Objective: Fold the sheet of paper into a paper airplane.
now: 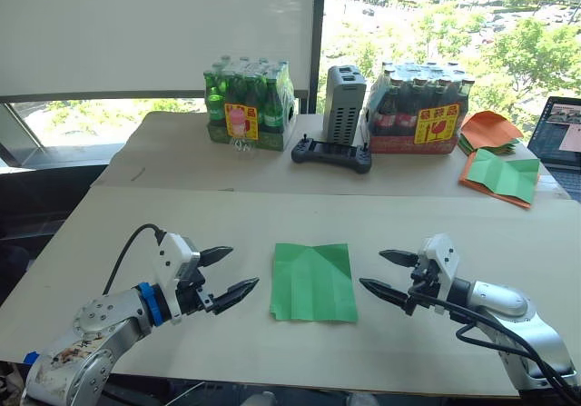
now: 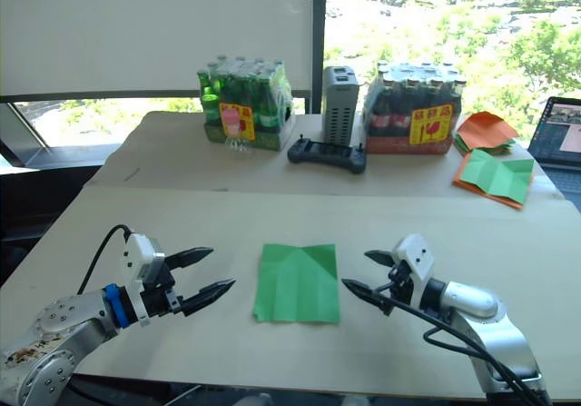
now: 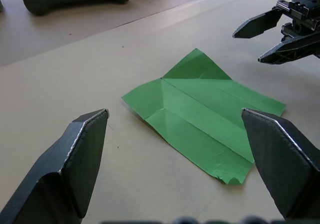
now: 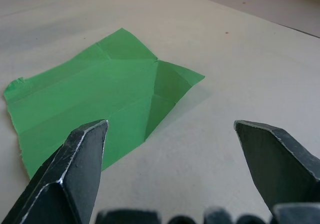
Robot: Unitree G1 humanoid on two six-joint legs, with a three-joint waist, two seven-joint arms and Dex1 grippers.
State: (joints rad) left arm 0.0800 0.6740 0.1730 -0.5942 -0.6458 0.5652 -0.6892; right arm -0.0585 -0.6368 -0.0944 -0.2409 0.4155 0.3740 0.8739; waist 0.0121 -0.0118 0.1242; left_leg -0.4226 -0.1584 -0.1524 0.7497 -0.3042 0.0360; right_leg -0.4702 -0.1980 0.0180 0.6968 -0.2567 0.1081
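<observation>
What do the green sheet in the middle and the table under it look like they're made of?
The sheet of paper: thin matte paper, judging by its sharp crease lines and slightly ragged corner. The table: looks like smooth beige board or laminate, dull finish; hard to say which.

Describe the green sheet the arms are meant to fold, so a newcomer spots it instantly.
On the near tan table, the sheet of paper lies flat midway between the open left gripper and open right gripper, touched by neither. It is plain bright green with faint creases, unlike the green sheet bordered with orange far back on the right beside the orange sheets.
</observation>
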